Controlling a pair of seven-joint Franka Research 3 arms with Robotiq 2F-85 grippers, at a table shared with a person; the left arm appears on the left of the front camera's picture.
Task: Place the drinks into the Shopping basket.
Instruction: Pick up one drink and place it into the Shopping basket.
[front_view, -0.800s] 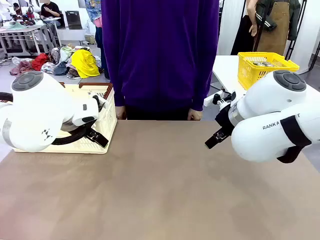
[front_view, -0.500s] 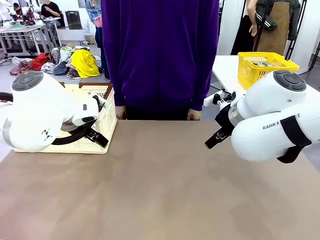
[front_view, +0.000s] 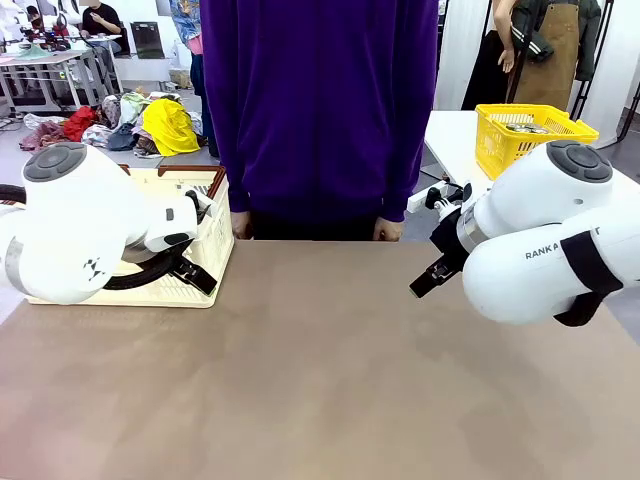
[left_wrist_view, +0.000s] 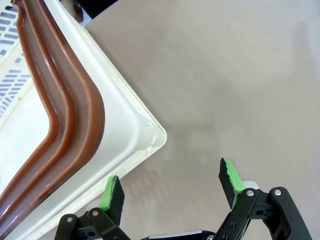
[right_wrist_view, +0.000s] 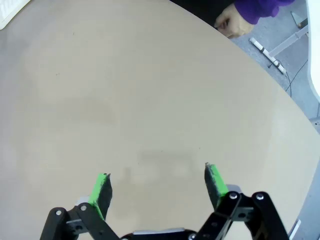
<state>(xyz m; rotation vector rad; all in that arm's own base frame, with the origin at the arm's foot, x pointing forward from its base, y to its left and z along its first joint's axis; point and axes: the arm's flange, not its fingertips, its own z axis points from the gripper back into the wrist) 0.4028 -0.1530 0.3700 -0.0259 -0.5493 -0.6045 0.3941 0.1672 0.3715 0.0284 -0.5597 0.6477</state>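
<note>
The drinks are out of view. The Shopping basket (front_view: 217, 238), cream-white with brown rim and handles, stands at the table's far left, partly behind my left arm (front_view: 80, 225). In the left wrist view my left gripper (left_wrist_view: 172, 184) is open with nothing between its green pads, hovering over the basket's near corner (left_wrist_view: 135, 125) and the bare table beside it. My right gripper (right_wrist_view: 157, 181) is also open with nothing in it, above bare tabletop on the right side. The right arm (front_view: 540, 240) is folded at the table's right.
A person in a purple top (front_view: 320, 110) stands at the far edge, with both hands hanging just beyond it. A yellow mesh basket (front_view: 530, 130) sits on another table at the back right. The brown tabletop (front_view: 320, 380) lies bare between the arms.
</note>
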